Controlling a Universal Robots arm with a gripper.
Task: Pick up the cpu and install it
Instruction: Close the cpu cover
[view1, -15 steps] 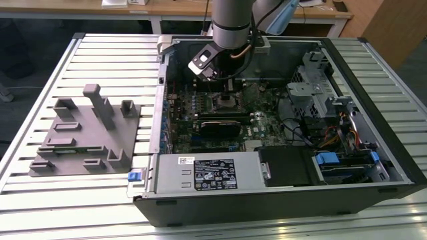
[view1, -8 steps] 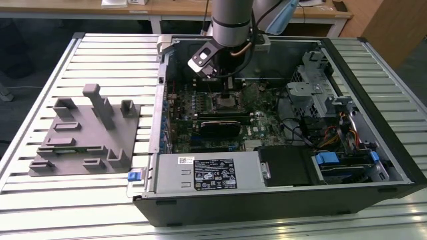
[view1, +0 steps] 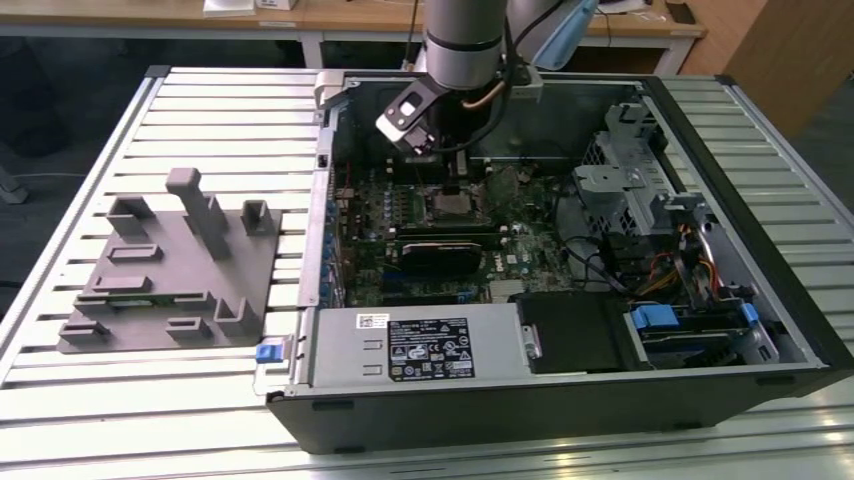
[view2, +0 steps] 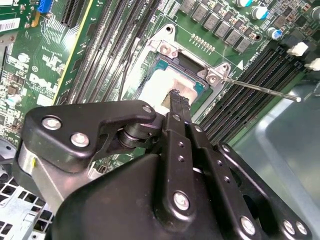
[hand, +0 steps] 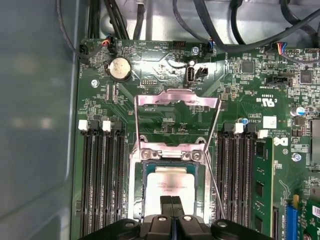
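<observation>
— Right beneath your fingertips (hand: 166, 206) lies the cpu (hand: 170, 182), flat inside the socket (hand: 136, 186). Your gripper (hand: 171, 199) has its two fingers pressed together with nothing between them.

— Agreed. In the second wrist view the tips stand over the edge of the pale lid nearest the gripper body; whether they touch it or hover just above, I cannot tell. You are, by my reading, at the seating step, so treat any contact as a light, straight-down touch.

— Yes, and you should avoid any sideways drag. A chip like that probably rests on fine contacts, and a skewed push could bend them. Look at the chip's rim on each side of the fingers: it should sit level with the socket frame all round, no corner lifted.

— Mind what stands around you too. Beyond the fingers the load plate (hand: 177, 96) is hinged up and open, and the thin lever (view2: 260, 89) runs off to one side of them. You have room, but keep the fingers centred over the lid so they meet neither.

— Either side of the fingers run the memory slots (hand: 100, 180), close by. The grey fixture (view1: 167, 290) is well apart from the fingers, outside the computer case (view1: 561, 415), so you can ignore it.
</observation>
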